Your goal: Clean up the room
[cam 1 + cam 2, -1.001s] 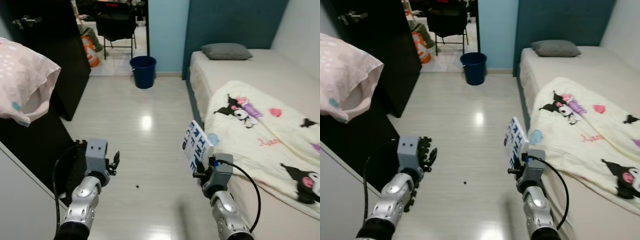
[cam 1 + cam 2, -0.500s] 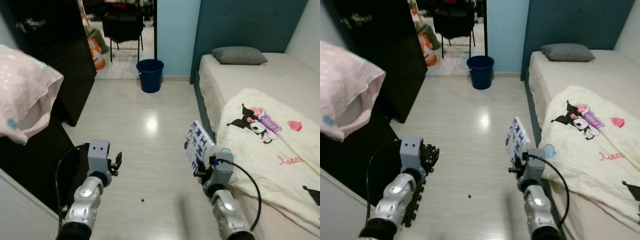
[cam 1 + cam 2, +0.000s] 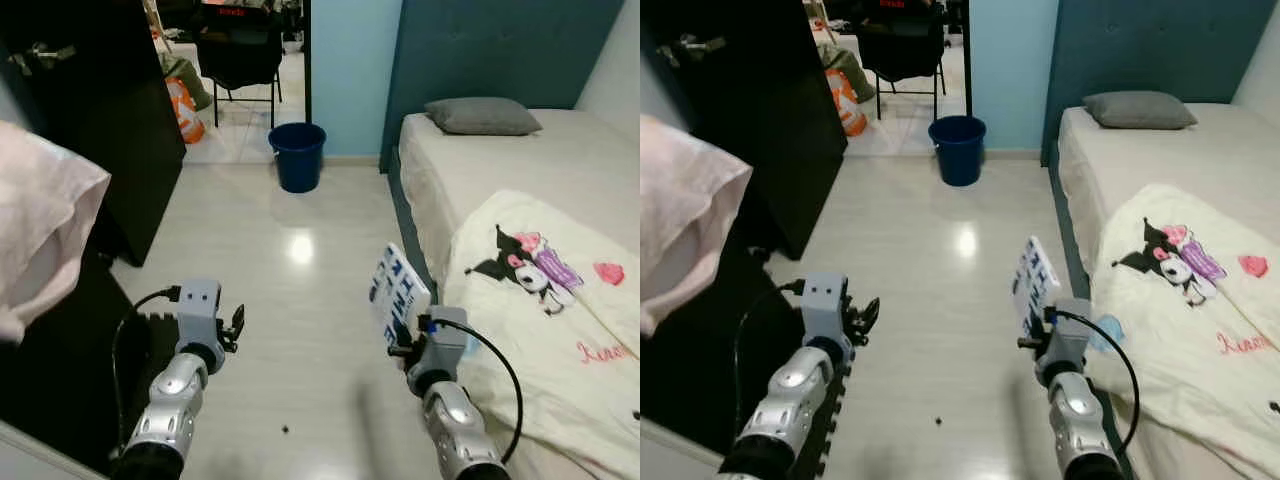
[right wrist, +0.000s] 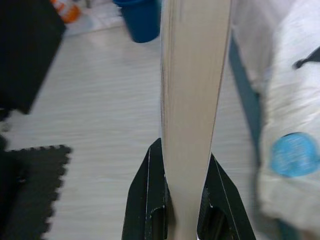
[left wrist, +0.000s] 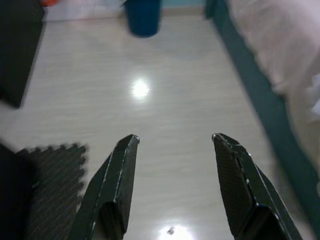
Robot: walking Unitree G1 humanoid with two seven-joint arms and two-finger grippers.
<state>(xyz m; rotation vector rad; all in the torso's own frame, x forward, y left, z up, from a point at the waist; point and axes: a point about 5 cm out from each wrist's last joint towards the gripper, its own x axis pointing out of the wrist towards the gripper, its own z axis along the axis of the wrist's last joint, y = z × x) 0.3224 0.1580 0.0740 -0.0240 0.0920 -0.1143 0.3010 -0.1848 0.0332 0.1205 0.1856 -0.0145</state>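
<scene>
A bedroom with a pale, glossy plank floor (image 3: 290,290), a bed (image 3: 520,150) along the right side and dark furniture on the left; near left, the left gripper (image 5: 172,150) hangs low over the floor, fingers spread wide with nothing between them, and beside it lies a dark foam mat (image 5: 55,170); a tiny dark speck (image 3: 285,429) sits on the floor between the two arms; near right, the right gripper (image 4: 181,165) is clamped on a book (image 3: 398,293), a thin white one with blue lettering, held upright on its edge just beside the bed frame, its pale page edge seen end-on in the right wrist view; right of that, a cream blanket (image 3: 550,300) with cartoon characters drapes over the bed's near part; on the left, a pink cloth (image 3: 40,230) bulges over the dark cabinet; farther off, a blue bucket (image 3: 298,156) stands on the floor by the light blue wall, well apart from both grippers; a grey pillow (image 3: 482,115) lies at the far end of the bed; beyond the doorway, a black chair (image 3: 238,55) and an orange bag (image 3: 180,105).
</scene>
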